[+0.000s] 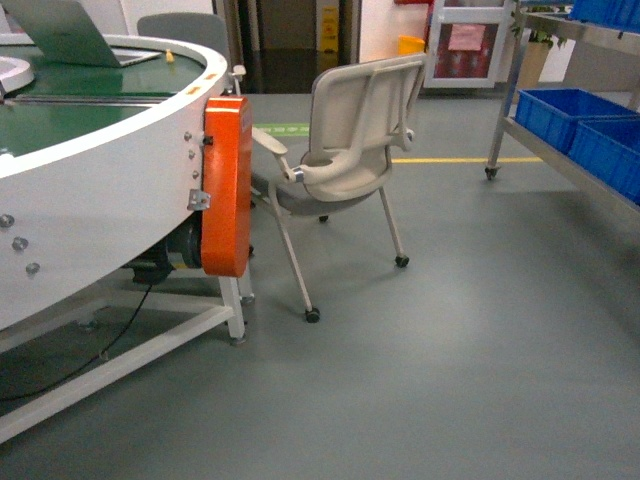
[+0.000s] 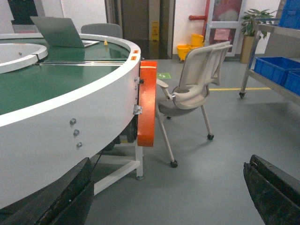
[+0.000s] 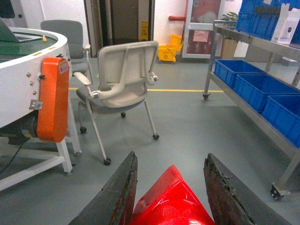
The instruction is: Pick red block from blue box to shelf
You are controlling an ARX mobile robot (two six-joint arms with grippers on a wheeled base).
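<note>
Head view shows neither pincer, only the shelf (image 1: 560, 140) at right. Left pincer (image 2: 168, 197) gapes empty. Right pincer (image 3: 169, 187) is clamped on the red block (image 3: 171, 204), glossy between its fingers: probably light, stiff, slippery, best squeezed on flat sides.

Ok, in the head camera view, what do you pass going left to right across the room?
Laptop on the round white conveyor table → orange guard panel → beige chair → steel shelf with blue crates.
</note>
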